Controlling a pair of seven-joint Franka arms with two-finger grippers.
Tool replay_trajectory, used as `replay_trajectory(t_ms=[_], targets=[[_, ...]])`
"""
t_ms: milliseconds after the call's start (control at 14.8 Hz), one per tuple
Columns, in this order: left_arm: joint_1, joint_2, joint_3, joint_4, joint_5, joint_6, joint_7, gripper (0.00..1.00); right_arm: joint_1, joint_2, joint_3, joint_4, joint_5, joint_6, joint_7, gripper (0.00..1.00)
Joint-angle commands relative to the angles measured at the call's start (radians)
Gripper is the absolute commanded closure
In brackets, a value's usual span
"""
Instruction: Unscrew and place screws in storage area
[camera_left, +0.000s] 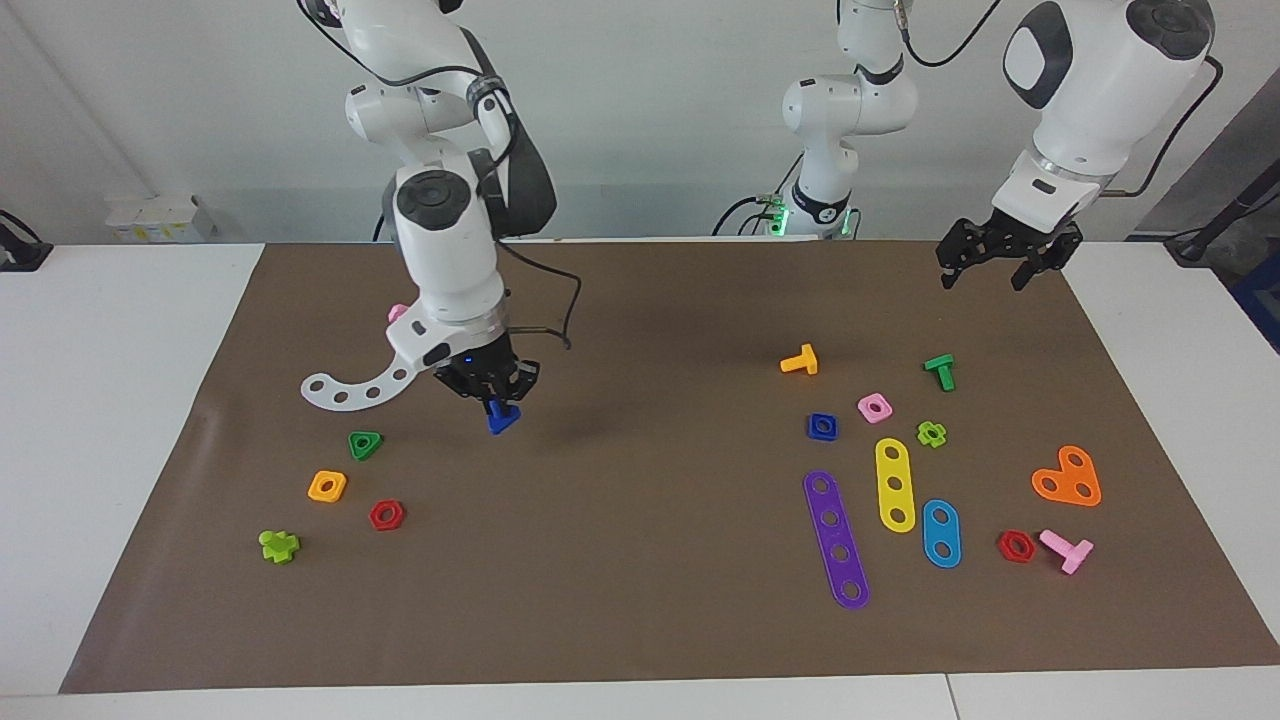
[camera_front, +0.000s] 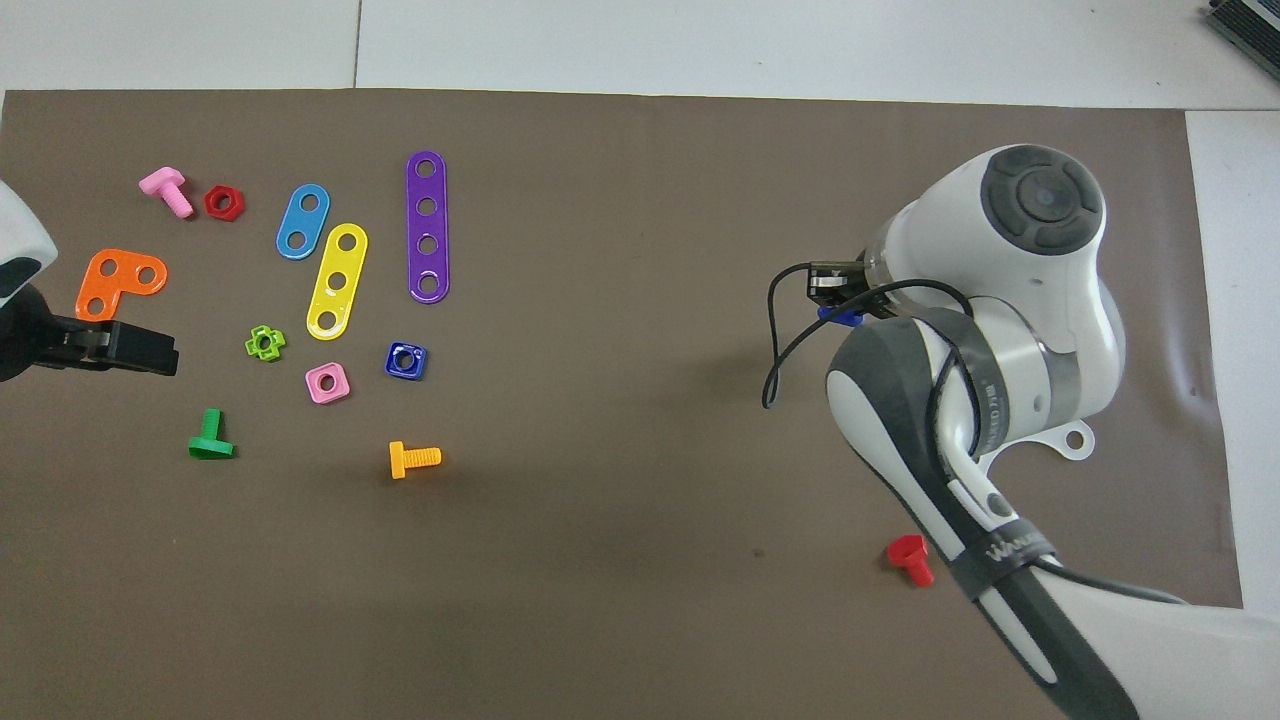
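Brown mat (camera_left: 640, 560), right tool (camera_left: 492, 392) gripping blue triangle nut (camera_left: 500, 418)

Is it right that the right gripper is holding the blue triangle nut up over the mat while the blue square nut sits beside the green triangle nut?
Not quite. The right gripper does hold the blue triangle nut over the mat, but the blue square nut lies beside the pink square nut, toward the left arm's end. The facing view shows it.

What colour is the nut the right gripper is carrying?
Dark blue. The nut hangs in the right gripper; the facing view shows it best.
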Motion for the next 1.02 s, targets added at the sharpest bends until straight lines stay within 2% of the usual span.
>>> replay_trajectory(t_ms=[0,271,406,610,745,880,948], targets=[[0.002,0.002,0.006,0.051,0.004,-0.038,0.002,0.00,-0.107,-0.056,0.015,-0.140,0.016,0.069,-0.154,1.00],[0.030,0.095,0.003,0.272,0.017,-0.226,0.002,0.00,-0.198,-0.059,0.015,-0.256,0.016,0.181,-0.257,1.00],[0.030,0.125,0.003,0.331,0.015,-0.277,0.002,0.00,-0.230,-0.053,0.016,-0.290,0.016,0.227,-0.291,1.00],[0.030,0.143,0.006,0.346,0.004,-0.287,0.002,0.00,-0.232,-0.035,0.016,-0.295,0.017,0.252,-0.284,1.00],[0.030,0.165,0.006,0.396,0.003,-0.297,0.002,0.00,-0.223,-0.021,0.016,-0.293,0.036,0.272,-0.264,1.00],[0.026,0.162,0.003,0.391,0.001,-0.281,0.002,0.00,-0.198,-0.009,0.016,-0.292,0.062,0.296,-0.261,1.00],[0.026,0.143,0.003,0.347,0.004,-0.259,0.004,0.00,-0.199,-0.001,0.015,-0.295,0.062,0.328,-0.262,1.00]])
